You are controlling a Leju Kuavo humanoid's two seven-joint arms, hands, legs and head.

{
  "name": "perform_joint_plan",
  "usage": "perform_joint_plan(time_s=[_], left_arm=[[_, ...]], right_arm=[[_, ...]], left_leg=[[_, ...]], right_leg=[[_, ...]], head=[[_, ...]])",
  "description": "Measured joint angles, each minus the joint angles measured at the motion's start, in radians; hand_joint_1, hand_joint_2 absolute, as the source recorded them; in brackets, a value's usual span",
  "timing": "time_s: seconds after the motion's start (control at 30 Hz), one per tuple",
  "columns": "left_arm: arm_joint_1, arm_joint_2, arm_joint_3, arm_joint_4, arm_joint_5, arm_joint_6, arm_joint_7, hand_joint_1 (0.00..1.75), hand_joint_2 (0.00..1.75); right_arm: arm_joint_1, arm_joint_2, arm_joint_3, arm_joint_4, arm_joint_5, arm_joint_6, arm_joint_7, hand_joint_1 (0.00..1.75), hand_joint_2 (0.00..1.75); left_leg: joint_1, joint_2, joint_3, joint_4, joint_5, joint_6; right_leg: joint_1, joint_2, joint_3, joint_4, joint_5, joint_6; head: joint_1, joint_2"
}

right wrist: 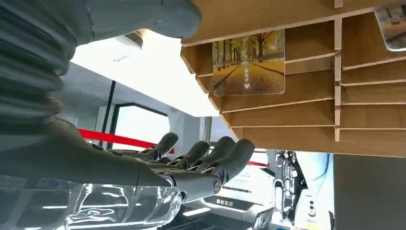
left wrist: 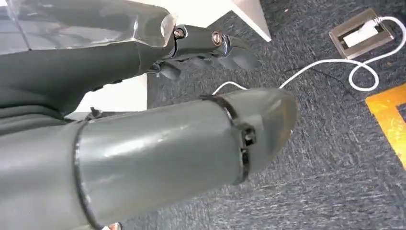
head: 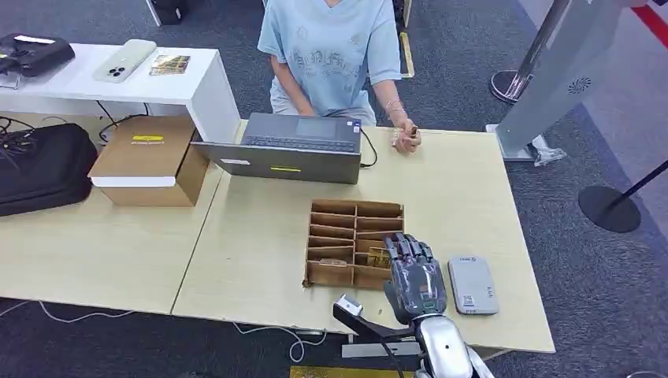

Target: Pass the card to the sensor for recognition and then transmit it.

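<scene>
Hovering with fingers spread and empty over the wooden card rack (head: 354,242), the right hand (head: 413,276) could apparently snag a divider and miss the card (right wrist: 249,62).

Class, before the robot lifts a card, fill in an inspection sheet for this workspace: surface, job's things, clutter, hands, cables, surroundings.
Surface: pale wooden table, mostly bare on the robot's left.
Job's things: cardboard card rack with a tree-picture card in one slot; grey sensor flat beside the rack.
Clutter: laptop, cardboard box, black bag.
Hands: right hand over the rack's near right corner, fingers apart, holding nothing; left hand hangs over the floor, fingers open, nothing in them.
Cables: white cable on the carpet.
Surroundings: a person sits behind the laptop; barrier post base.
</scene>
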Motion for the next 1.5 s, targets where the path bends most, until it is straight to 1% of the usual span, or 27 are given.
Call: perform_joint_plan(time_s=[0.27,0.3,0.37,0.57,0.6,0.63,0.7,0.77,0.87,0.93,1.2,1.23,1.3,1.37,1.5], left_arm=[[0.009,-0.009,0.059,0.000,0.023,0.009,0.000,0.00,0.00],[0.011,-0.010,0.065,0.000,0.025,0.010,0.000,0.00,0.00],[0.015,-0.013,0.080,0.000,0.028,0.012,0.000,0.00,0.00],[0.022,-0.021,0.125,0.000,0.057,0.026,0.000,0.00,0.00],[0.025,-0.023,0.135,0.000,0.060,0.027,0.000,0.00,0.00],[0.027,-0.024,0.145,0.000,0.060,0.028,0.000,0.00,0.00],[0.029,-0.026,0.158,0.000,0.062,0.028,0.000,0.00,0.00],[0.030,-0.028,0.173,0.000,0.067,0.028,0.000,0.00,0.00],[0.032,-0.032,0.191,0.000,0.075,0.028,0.000,0.00,0.00],[0.034,-0.034,0.209,0.000,0.084,0.029,0.000,0.00,0.00],[0.047,-0.043,0.275,0.000,0.113,0.030,0.000,0.00,0.00],[0.049,-0.044,0.283,0.000,0.116,0.031,0.000,0.00,0.00],[0.053,-0.046,0.298,0.000,0.124,0.034,0.000,0.00,0.00],[0.056,-0.048,0.315,0.000,0.134,0.039,0.000,0.00,0.00],[0.062,-0.052,0.348,0.000,0.158,0.042,0.000,0.00,0.00]], right_arm=[[-0.018,0.000,0.000,0.018,0.000,0.000,-0.013,0.45,1.75],[-0.019,0.000,0.000,0.019,0.000,-0.001,-0.013,0.49,1.75],[-0.021,0.000,0.000,0.022,0.000,-0.001,-0.015,0.51,1.75],[-0.032,0.000,0.000,0.038,0.000,0.000,-0.037,0.51,1.75],[-0.032,0.000,0.000,0.040,0.000,0.000,-0.038,0.47,1.75],[-0.032,0.000,0.000,0.043,0.000,-0.001,-0.040,0.49,1.75],[-0.033,0.000,0.000,0.046,0.000,-0.002,-0.044,0.47,1.75],[-0.034,0.000,0.000,0.052,0.000,-0.005,-0.047,0.51,1.75],[-0.035,0.000,0.000,0.069,0.000,-0.022,-0.052,0.51,1.75],[-0.035,0.000,0.000,0.085,0.000,-0.029,-0.052,0.47,1.75],[-0.047,0.006,0.000,0.137,0.000,-0.032,-0.051,0.51,1.75],[-0.049,0.007,0.000,0.141,0.000,-0.033,-0.050,0.47,1.75],[-0.052,0.009,0.000,0.148,0.000,-0.033,-0.047,0.49,1.75],[-0.055,0.011,0.001,0.155,0.000,-0.035,-0.045,0.42,1.75],[-0.063,0.012,0.001,0.164,0.000,-0.036,-0.045,0.44,1.75]], left_leg=[[0.000,0.000,0.000,0.000,0.000,0.000],[0.000,0.000,0.000,0.000,0.000,0.000],[0.000,0.000,0.000,0.000,0.000,0.000],[0.000,0.000,0.000,0.000,0.000,0.000],[0.000,0.000,0.000,0.000,0.000,0.000],[0.000,0.000,0.000,0.000,0.000,0.000],[0.000,0.000,0.000,0.000,0.000,0.000],[0.000,0.000,0.000,0.000,0.000,0.000],[0.000,0.000,0.000,0.000,0.000,0.000],[0.000,0.000,0.000,0.000,0.000,0.000],[0.000,0.000,0.000,0.000,0.000,0.000],[0.000,0.000,0.000,0.000,0.000,0.000],[0.000,0.000,0.000,0.000,0.000,0.000],[0.000,0.000,0.000,0.000,0.000,0.000],[0.000,0.000,0.000,0.000,0.000,0.000]], right_leg=[[0.000,0.000,0.000,0.000,0.000,0.000],[0.000,0.000,0.000,0.000,0.000,0.000],[0.000,0.000,0.000,0.000,0.000,0.000],[0.000,0.000,0.000,0.000,0.000,0.000],[0.000,0.000,0.000,0.000,0.000,0.000],[0.000,0.000,0.000,0.000,0.000,0.000],[0.000,0.000,0.000,0.000,0.000,0.000],[0.000,0.000,0.000,0.000,0.000,0.000],[0.000,0.000,0.000,0.000,0.000,0.000],[0.000,0.000,0.000,0.000,0.000,0.000],[0.000,0.000,0.000,0.000,0.000,0.000],[0.000,0.000,0.000,0.000,0.000,0.000],[0.000,0.000,0.000,0.000,0.000,0.000],[0.000,0.000,0.000,0.000,0.000,0.000],[0.000,0.000,0.000,0.000,0.000,0.000]], head=[[0.000,0.000],[0.000,0.000],[0.000,0.000],[0.000,0.000],[0.000,0.000],[0.000,0.000],[0.000,0.000],[0.000,0.000],[0.000,0.000],[0.000,0.000],[0.000,0.000],[0.000,0.000],[0.000,0.000],[0.000,0.000],[0.000,0.000]])
